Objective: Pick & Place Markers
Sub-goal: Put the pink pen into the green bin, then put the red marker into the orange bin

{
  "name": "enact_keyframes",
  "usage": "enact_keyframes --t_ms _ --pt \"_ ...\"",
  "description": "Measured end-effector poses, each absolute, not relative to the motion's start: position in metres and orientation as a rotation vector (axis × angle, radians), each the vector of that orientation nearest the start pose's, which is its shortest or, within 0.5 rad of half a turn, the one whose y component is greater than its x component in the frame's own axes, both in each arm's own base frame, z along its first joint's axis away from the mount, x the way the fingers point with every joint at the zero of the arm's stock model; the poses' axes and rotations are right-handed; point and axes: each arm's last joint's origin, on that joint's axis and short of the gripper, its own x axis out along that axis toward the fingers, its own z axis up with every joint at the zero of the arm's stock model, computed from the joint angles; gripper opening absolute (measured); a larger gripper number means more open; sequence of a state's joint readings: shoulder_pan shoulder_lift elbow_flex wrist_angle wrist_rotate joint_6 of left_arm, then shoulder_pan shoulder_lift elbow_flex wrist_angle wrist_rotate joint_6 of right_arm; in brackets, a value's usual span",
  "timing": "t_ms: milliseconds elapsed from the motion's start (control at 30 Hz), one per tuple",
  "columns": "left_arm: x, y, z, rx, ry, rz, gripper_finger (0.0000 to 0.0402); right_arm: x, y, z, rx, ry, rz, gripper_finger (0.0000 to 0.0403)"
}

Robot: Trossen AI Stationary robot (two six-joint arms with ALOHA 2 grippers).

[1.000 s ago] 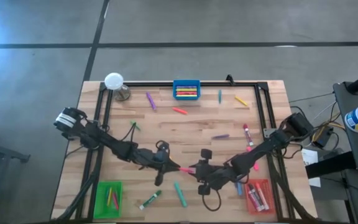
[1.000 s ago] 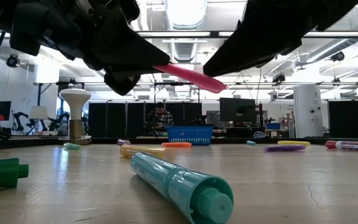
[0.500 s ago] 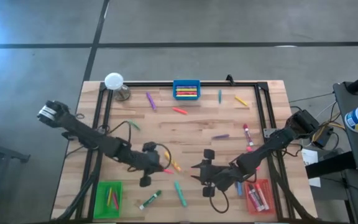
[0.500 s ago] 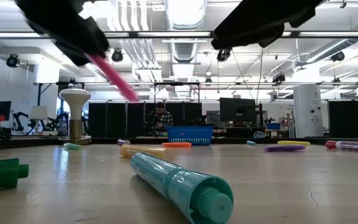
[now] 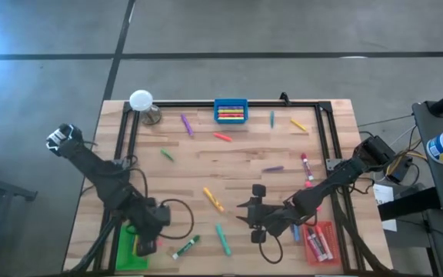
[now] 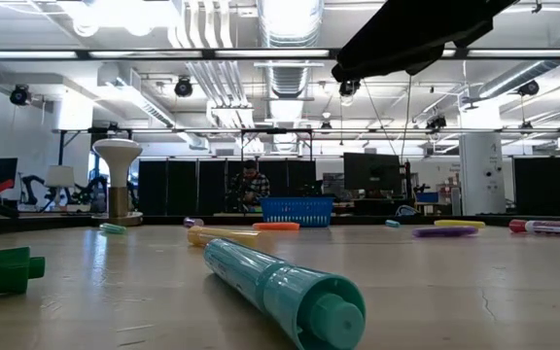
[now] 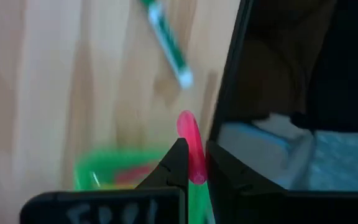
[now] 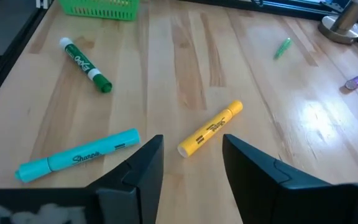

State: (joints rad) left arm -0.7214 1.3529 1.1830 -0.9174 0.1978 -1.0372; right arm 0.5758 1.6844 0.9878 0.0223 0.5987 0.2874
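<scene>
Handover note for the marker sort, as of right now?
Left gripper: shut on a pink marker, over the green tray at the near left corner.
Right gripper: jaws open, empty, above the yellow marker mid-table.
Done: some markers already lie in the green, blue and red trays.
Left: drop the pink one; the teal marker, the green-and-white marker and others are loose on the table.

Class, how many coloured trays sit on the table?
3: a blue tray at the far edge's middle, a green tray at the near left corner, a red tray at the near right corner. None seems hidden.
</scene>
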Motion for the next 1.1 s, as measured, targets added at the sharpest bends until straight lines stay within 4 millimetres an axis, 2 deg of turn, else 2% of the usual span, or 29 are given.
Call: enact_keyframes --t_ms 133,267,500,633,900,1100 --pt "0.177 -0.179 0.290 -0.650 1.513 -0.082 0.0028 0.300 0.175 0.196 -0.100 0.558 -0.102 0.0160" --pt "0.165 -0.177 0.273 -0.654 1.633 0.014 0.0028 0.299 0.174 0.193 -0.105 0.566 -0.104 0.0160" --pt "0.154 -0.173 0.235 -0.663 1.787 0.040 0.0028 0.298 0.174 0.191 -0.109 0.572 -0.105 0.0160" --pt "0.152 -0.173 0.218 -0.690 1.806 0.011 0.0032 0.298 0.174 0.191 -0.109 0.572 -0.105 0.0160" --pt "0.152 -0.172 0.212 -0.738 1.801 0.058 0.0068 0.298 0.174 0.191 -0.110 0.572 -0.105 0.0160" --pt "0.154 -0.174 0.216 -0.760 1.796 0.064 0.0077 0.298 0.174 0.190 -0.111 0.573 -0.107 0.0160"
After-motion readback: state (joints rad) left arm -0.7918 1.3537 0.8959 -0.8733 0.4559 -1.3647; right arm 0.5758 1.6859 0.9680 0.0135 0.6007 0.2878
